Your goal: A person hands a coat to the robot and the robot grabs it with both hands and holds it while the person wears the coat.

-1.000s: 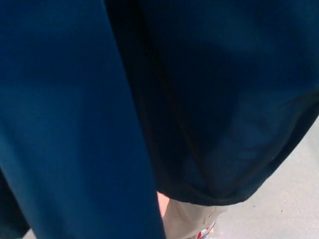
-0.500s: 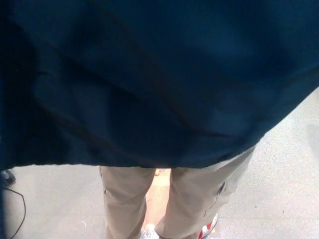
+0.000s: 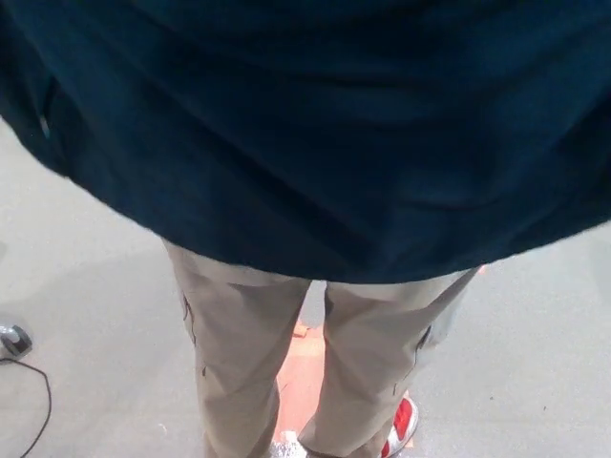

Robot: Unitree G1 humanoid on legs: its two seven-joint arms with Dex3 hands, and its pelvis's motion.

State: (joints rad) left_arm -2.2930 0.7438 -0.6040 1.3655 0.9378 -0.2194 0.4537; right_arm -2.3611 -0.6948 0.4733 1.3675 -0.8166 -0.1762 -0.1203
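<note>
coat (image 3: 315, 134), dark blue soft cloth, curved hem over khaki trousers (image 3: 248, 353); neither robot hand visible

From my feed, the dark blue coat (image 3: 315, 124) fills the upper frame, running off the top and both sides, and hides the person above the thighs. The person's trouser legs (image 3: 239, 353) are cut at the bottom edge, one red-and-white shoe (image 3: 403, 425) only partly visible. I see neither hand.

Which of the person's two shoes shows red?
The shoe at picture right, below the right-hand trouser leg; the other shoe shows only grey-white.
</note>
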